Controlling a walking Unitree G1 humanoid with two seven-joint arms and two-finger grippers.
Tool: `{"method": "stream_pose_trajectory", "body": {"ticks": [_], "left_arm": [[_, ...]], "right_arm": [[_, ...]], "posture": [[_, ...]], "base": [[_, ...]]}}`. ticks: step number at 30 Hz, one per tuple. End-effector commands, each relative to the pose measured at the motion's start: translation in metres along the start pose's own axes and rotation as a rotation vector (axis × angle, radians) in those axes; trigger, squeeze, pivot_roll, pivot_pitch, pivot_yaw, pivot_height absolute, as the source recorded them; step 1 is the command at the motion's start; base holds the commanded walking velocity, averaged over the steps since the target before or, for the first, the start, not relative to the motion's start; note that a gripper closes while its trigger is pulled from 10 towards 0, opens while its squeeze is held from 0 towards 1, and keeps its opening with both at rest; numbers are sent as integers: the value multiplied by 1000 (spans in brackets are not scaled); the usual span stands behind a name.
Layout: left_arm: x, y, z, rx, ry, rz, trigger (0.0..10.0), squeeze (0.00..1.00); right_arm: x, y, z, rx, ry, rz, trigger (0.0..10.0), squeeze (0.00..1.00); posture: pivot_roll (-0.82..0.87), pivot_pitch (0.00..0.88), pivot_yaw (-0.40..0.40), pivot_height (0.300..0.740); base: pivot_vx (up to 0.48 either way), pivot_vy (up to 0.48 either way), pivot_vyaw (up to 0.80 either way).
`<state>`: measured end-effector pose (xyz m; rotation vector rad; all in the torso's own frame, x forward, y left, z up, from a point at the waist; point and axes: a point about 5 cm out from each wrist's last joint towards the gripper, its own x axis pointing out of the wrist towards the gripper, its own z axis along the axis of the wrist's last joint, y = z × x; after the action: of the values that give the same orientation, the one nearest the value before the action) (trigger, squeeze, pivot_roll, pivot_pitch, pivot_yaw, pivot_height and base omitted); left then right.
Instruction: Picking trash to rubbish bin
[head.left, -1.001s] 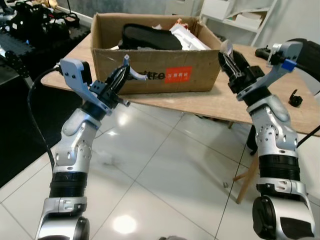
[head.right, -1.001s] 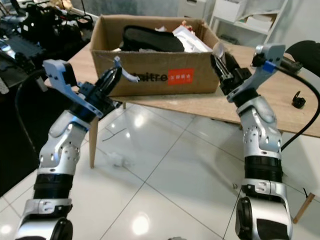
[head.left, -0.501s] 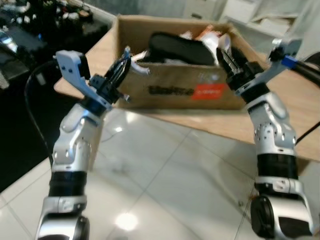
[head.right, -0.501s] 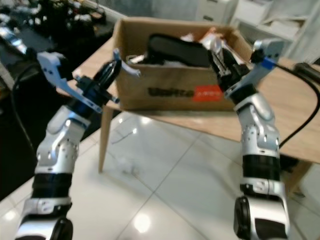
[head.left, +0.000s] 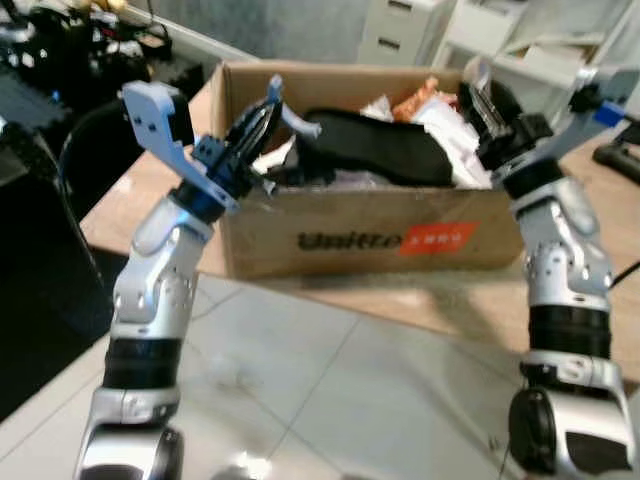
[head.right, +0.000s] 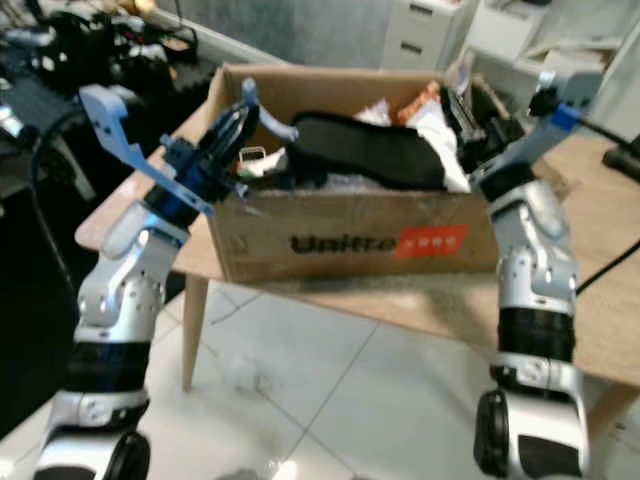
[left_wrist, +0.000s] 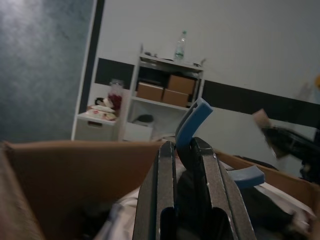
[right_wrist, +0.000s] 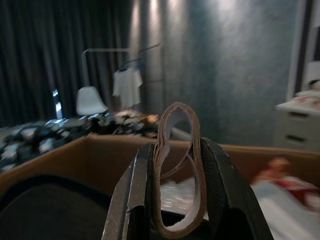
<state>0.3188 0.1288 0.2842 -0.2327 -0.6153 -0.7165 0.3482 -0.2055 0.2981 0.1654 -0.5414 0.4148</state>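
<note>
Fingers (left_wrist: 167, 190) of the left gripper (head.left: 262, 112) are clamped on a curved blue plastic strip (left_wrist: 192, 125), its bent end sticking out past the tips, held above the left rim of the cardboard box (head.left: 360, 235). Right gripper (head.left: 485, 95) is pinched on a looped band of brown paper tape (right_wrist: 177, 165), folded into a soft oval, held over the box's right rim. Box is corrugated brown card, open-topped, printed with dark lettering and a red label, and stands on a pale wooden table (head.left: 150, 195). Inside lie a matte black curved object (head.left: 375, 150) and crumpled white and orange wrappings (head.right: 415, 110).
</note>
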Motion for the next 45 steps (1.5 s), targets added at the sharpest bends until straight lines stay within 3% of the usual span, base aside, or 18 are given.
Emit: {"method": "stream_pose_trajectory", "body": {"ticks": [1,11,12,13,14,15,16,30,31,32,33,34,35,37,38,40,42,45], "left_arm": [[8,-10,9,19,-27,-43,10000,0],[16,-16,9,135,25,-44,10000,0],[16,-19,4,163,57,-55,10000,0],[17,-21,1,180,79,-62,10000,0],[17,-24,-3,191,105,-76,10000,541],[17,-24,-3,191,105,-76,10000,541],[17,-28,-8,201,133,-103,10000,1000],[21,-42,-25,250,200,-143,10000,1000],[21,-41,-27,264,208,-138,10000,1000],[21,-41,-27,264,208,-138,10000,1000],[21,-41,-28,271,213,-135,10000,824],[21,-40,-29,275,215,-132,10000,824],[21,-41,-30,272,216,-132,10000,0],[21,-41,-30,268,216,-133,10000,0],[21,-42,-29,261,210,-131,10000,0],[23,-42,-24,210,168,-114,10000,0],[23,-42,-24,210,168,-114,10000,0],[25,-35,-2,0,21,-58,10000,0]], "right_arm": [[0,-3,7,-60,7,-14,10000,0],[0,-21,3,-190,120,-158,10000,8],[-1,-24,3,-197,127,-177,10000,337],[-2,-26,3,-202,133,-190,10000,337],[-2,-26,3,-206,136,-193,10000,973],[-2,-26,3,-206,136,-193,10000,973],[-3,-27,4,-209,135,-197,10000,1000],[-2,-37,17,-295,87,-307,10000,1000],[-2,-36,19,-285,72,-307,10000,902],[-2,-36,19,-285,72,-307,10000,902],[0,-33,22,-257,42,-291,10000,549],[1,-31,24,-239,22,-279,10000,549],[2,-26,27,-194,-13,-240,10000,118],[3,-22,29,-165,-36,-213,10000,118],[4,-15,33,-115,-72,-161,10000,0],[5,2,41,-19,-145,-28,10000,0],[5,2,41,-19,-145,-28,10000,0],[1,34,48,139,-195,231,10000,0]], "posture": [[32,100,-38,740],[30,101,-37,740],[30,101,-37,740],[30,101,-37,740],[30,101,-37,740],[30,101,-37,740],[29,104,-34,740],[22,103,-30,740],[23,101,-27,740],[23,101,-27,740],[23,101,-27,740],[23,101,-27,740],[23,101,-27,740],[23,101,-27,740],[23,101,-27,740],[23,101,-27,740],[23,101,-27,740],[32,105,-30,740]], "base": [[0,0,0],[0,0,0],[0,0,0],[0,0,0],[0,0,0],[0,0,0],[0,0,0],[0,0,0],[0,0,0],[0,0,0],[0,0,0],[0,0,0],[0,0,0],[0,0,0],[0,0,0],[0,0,0],[0,0,0],[0,0,0]]}}
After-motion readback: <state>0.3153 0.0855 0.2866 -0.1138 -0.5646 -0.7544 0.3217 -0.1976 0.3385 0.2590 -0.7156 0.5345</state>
